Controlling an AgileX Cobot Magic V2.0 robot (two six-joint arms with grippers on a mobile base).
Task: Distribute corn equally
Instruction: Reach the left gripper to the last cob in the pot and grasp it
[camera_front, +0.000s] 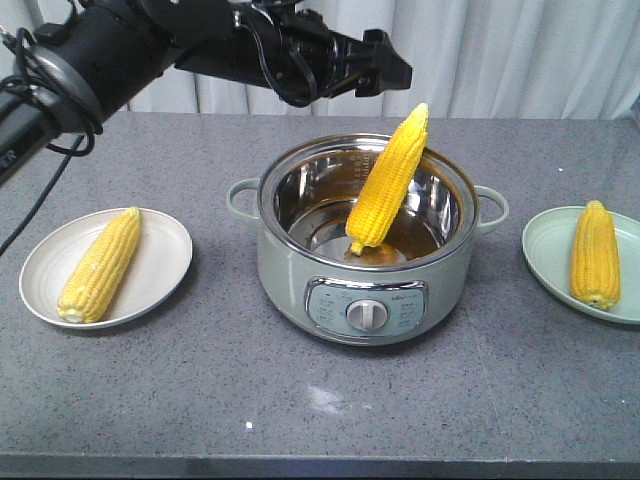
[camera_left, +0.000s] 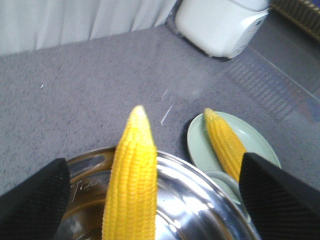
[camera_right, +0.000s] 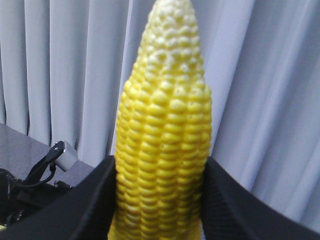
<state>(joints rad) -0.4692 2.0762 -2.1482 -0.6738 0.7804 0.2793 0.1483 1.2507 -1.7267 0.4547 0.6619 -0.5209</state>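
A steel pot stands mid-table with one corn cob leaning tip-up against its far rim. My left gripper hovers open above and in front of that cob's tip. In the left wrist view its fingers are spread wide on either side of the cob, not touching it. A second cob lies on the white plate at left. A third cob lies on the green plate at right. My right gripper is shut on another cob held upright against the curtain; it is outside the front view.
A white appliance sits on the table behind the green plate. Grey curtains hang along the back. The left arm's body and cables reach in from the upper left. The table's front edge runs well in front of the pot.
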